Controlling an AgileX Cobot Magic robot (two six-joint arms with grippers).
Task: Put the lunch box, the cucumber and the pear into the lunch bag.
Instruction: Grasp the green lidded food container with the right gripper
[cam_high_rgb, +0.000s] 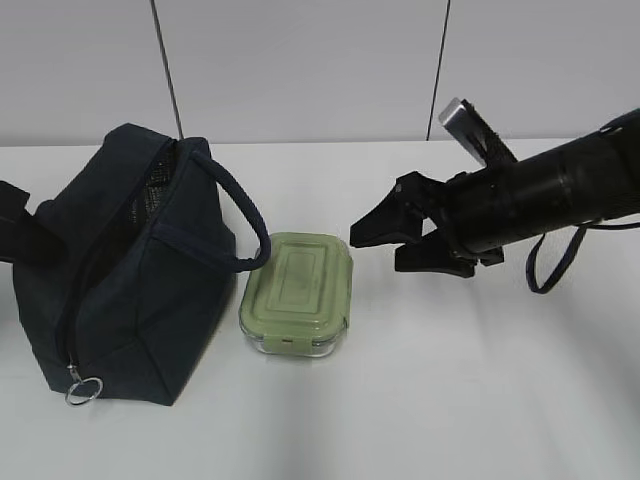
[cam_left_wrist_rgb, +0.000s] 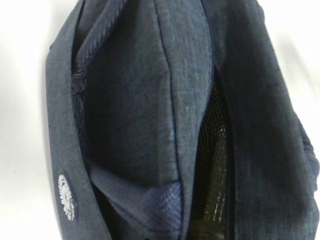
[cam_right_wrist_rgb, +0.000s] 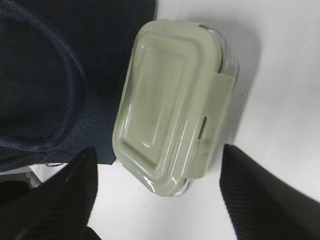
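Observation:
The dark navy lunch bag (cam_high_rgb: 130, 280) stands at the left with its top unzipped and its ring pull (cam_high_rgb: 83, 390) at the front bottom. It fills the left wrist view (cam_left_wrist_rgb: 130, 100), where a dark slit shows its inside. The sage-green lidded lunch box (cam_high_rgb: 298, 292) sits on the table right beside the bag. My right gripper (cam_high_rgb: 378, 250) is open and empty, hovering just right of the box. In the right wrist view the box (cam_right_wrist_rgb: 170, 100) lies ahead of the spread gripper (cam_right_wrist_rgb: 159, 150). My left gripper (cam_high_rgb: 15, 235) is a dark shape against the bag's left side, its fingers hidden. The cucumber and pear are out of view.
The bag's thick loop handle (cam_high_rgb: 245, 215) arches over toward the lunch box and shows in the right wrist view (cam_right_wrist_rgb: 70, 100). The white table (cam_high_rgb: 450, 380) extends to the front and right. A white panelled wall (cam_high_rgb: 300, 60) stands behind.

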